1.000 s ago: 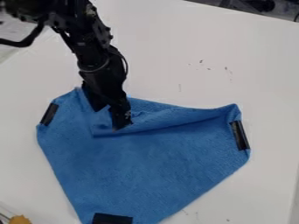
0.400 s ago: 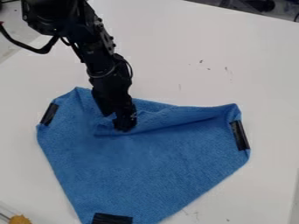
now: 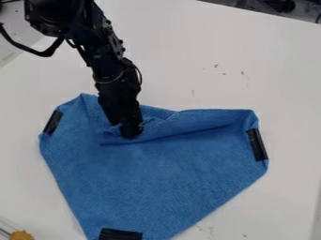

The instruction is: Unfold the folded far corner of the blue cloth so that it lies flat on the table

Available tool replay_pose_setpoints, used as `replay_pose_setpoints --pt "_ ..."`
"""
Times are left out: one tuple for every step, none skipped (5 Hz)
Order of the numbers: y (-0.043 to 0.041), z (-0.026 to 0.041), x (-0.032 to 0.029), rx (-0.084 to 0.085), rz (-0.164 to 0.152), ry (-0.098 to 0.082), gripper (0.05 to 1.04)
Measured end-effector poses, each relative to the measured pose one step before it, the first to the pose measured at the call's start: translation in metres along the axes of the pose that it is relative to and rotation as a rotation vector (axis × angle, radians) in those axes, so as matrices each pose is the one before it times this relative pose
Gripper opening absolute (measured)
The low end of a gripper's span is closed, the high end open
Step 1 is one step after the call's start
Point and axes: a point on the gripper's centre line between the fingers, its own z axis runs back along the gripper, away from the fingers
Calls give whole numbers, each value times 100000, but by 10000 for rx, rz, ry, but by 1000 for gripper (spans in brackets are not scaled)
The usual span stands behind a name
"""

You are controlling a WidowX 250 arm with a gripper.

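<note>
A white desk (image 3: 270, 65) is carrying a blue cloth (image 3: 163, 173), which is spreading across the view's centre and toward 6 o'clock, its upper side folding over. The black robot arm (image 3: 103, 47) is slanting down from 11 o'clock, its hand (image 3: 131, 133) touching the fold at the cloth's 11 o'clock; whether it is pinching fabric I cannot tell. Black strips are lying at the cloth's 10 (image 3: 52, 122), 3 (image 3: 256, 145) and 7 o'clock (image 3: 121, 234).

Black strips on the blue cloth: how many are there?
3 visible: the left strip and right strip at the cloth's sides as seen in the view, and the bottom strip at the picture's lower edge. Another may be hidden under the gripper or fold.
</note>
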Motion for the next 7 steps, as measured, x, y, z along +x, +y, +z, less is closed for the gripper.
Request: replay_pose_setpoints --pt "-529 1131 210 414 -116 43 1009" --pt "-892 1474 73 709 99 -48 1007" --pt "-561 -325 -687 20 158 -130 981" --pt "354 -400 -85 -129 166 -344 950" --pt "-161 -665 -146 -255 -6 35 978" --pt "-1 -363 -136 -45 45 38 926" --pt "269 37 197 35 124 -177 634"
